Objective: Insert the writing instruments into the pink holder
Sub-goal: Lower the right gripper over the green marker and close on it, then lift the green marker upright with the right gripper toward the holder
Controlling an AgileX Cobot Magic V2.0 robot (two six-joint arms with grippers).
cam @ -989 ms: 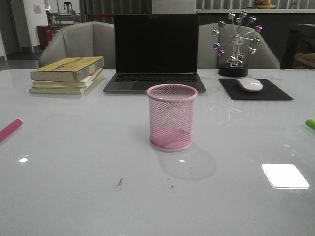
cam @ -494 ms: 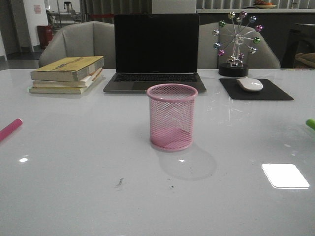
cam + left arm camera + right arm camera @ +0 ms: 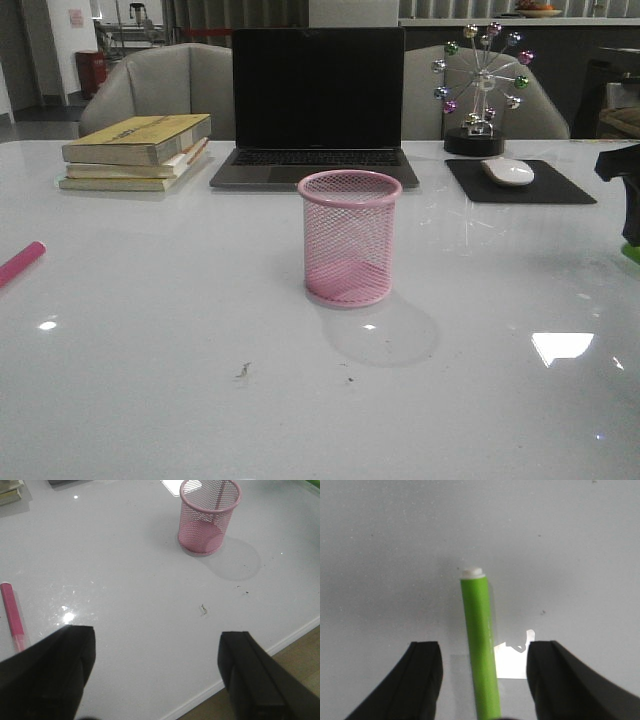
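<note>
— What sits mid-counter (image 3: 150, 330)?
— A cylindrical pink wire-mesh holder (image 3: 349, 238), upright on the glossy white surface, empty.
— And the pens?
— A smooth lime-green pen (image 3: 481, 645) lies between the right gripper's (image 3: 482, 680) spread fingers, ungrasped; the magenta pen (image 3: 13, 616) lies beside the released left gripper (image 3: 155, 680)
</note>
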